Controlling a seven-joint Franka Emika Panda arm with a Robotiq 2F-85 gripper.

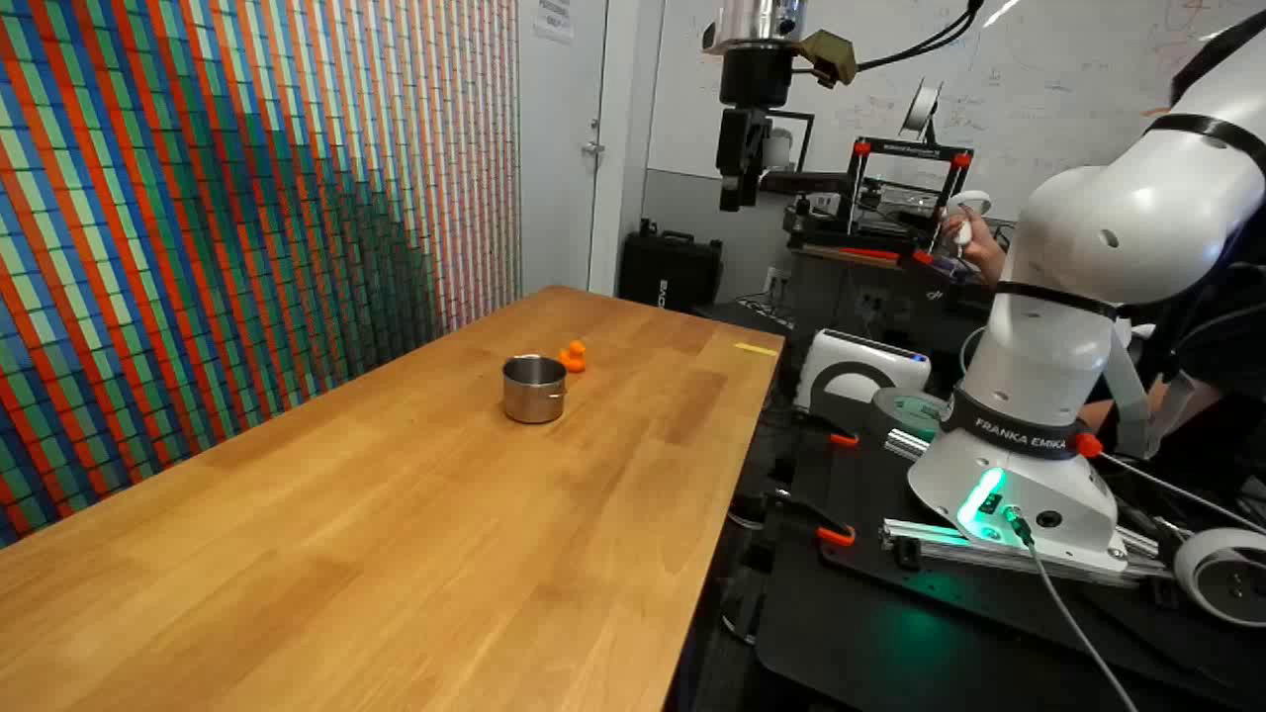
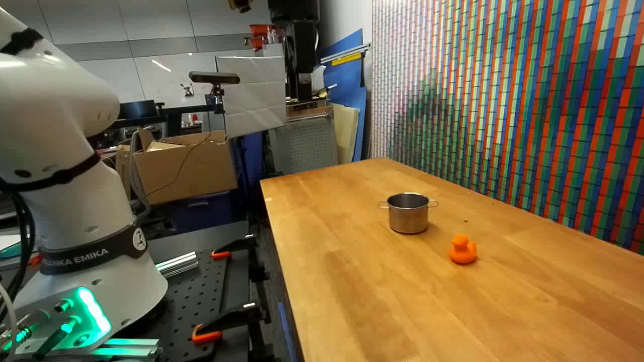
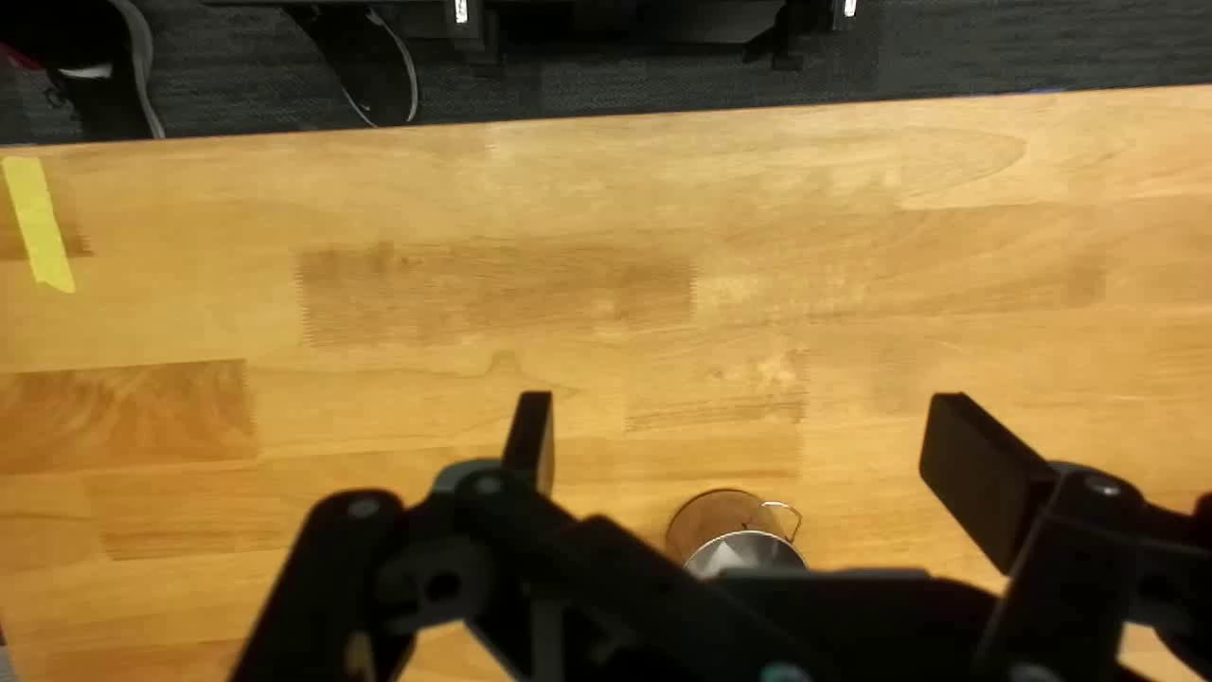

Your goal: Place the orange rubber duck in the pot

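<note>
The orange rubber duck [image 1: 574, 356] stands upright on the wooden table in both exterior views [image 2: 463, 250]. The pot [image 1: 534, 396] is shiny grey metal with thin wire handles and a dark inside. It stands upright close to the duck, with a small gap between them in an exterior view [image 2: 408, 219]. My gripper [image 1: 740, 198] hangs high above the table in both exterior views [image 2: 301, 93]. In the wrist view my gripper [image 3: 739, 417] is open with nothing between its fingers. The pot [image 3: 724, 521] shows partly there, cut off by the gripper's body. The duck does not show in the wrist view.
The wooden table [image 1: 554, 554] runs along a wall of coloured tiles [image 1: 227, 198]. Yellow tape [image 1: 757, 349] lies near the table's edge and also shows in the wrist view [image 3: 38, 223]. Orange-tipped clamps [image 2: 206, 336] sit on the robot's black stand beside the table.
</note>
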